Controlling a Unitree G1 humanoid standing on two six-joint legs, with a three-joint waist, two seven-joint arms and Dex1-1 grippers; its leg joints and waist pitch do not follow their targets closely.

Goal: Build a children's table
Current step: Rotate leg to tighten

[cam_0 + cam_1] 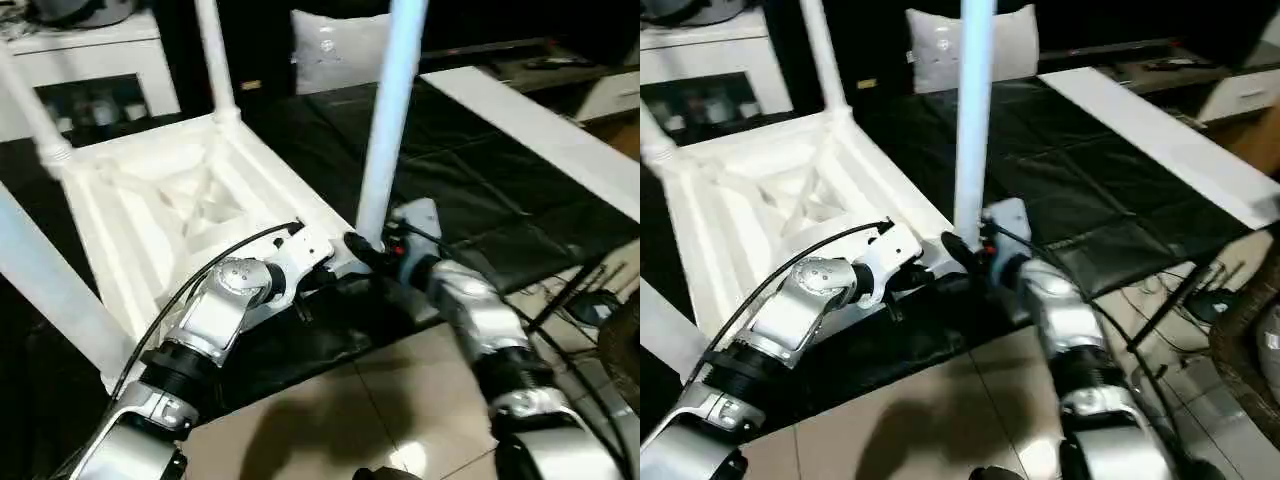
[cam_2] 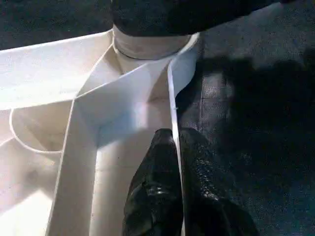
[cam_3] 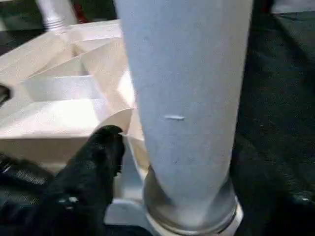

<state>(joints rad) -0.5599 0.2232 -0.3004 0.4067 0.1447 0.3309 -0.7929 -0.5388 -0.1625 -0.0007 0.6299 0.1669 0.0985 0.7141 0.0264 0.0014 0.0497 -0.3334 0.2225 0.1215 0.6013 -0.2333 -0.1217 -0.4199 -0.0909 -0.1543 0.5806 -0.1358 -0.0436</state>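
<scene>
While the children's table (image 1: 190, 215) lies upside down on a black mat (image 1: 480, 190), its ribbed underside faces up and its legs rise from the corner sockets. Seen from the head camera, the nearest leg (image 1: 390, 120) stands upright in the near corner socket, between the two silver forearms. Two more legs (image 1: 215, 55) stand at the far corners, and a fourth (image 1: 50, 290) crosses the picture on the left side of the table. The left claw (image 1: 325, 268) sits at the table's near rim, just beside the nearest leg's base. The right claw (image 1: 372, 250) is at that leg's base, on the side away from the left claw. A white cabinet (image 1: 90, 70) stands beyond the table, a white cushion (image 1: 335, 45) beyond the mat, and a white board (image 1: 550, 135) lies across the mat's far side.

Left wrist view: the left claw (image 2: 176, 162) is closed, its two black fingers (image 2: 152, 191) pinching the table's thin rim wall (image 2: 173, 93). The leg's socket collar (image 2: 147, 46) lies straight ahead along that rim.

Right wrist view: the nearest leg (image 3: 184, 98) stands seated in its socket. One black finger (image 3: 96, 162) of the right claw rests against the table's corner beside the leg; whether this claw grips the leg I cannot tell.
</scene>
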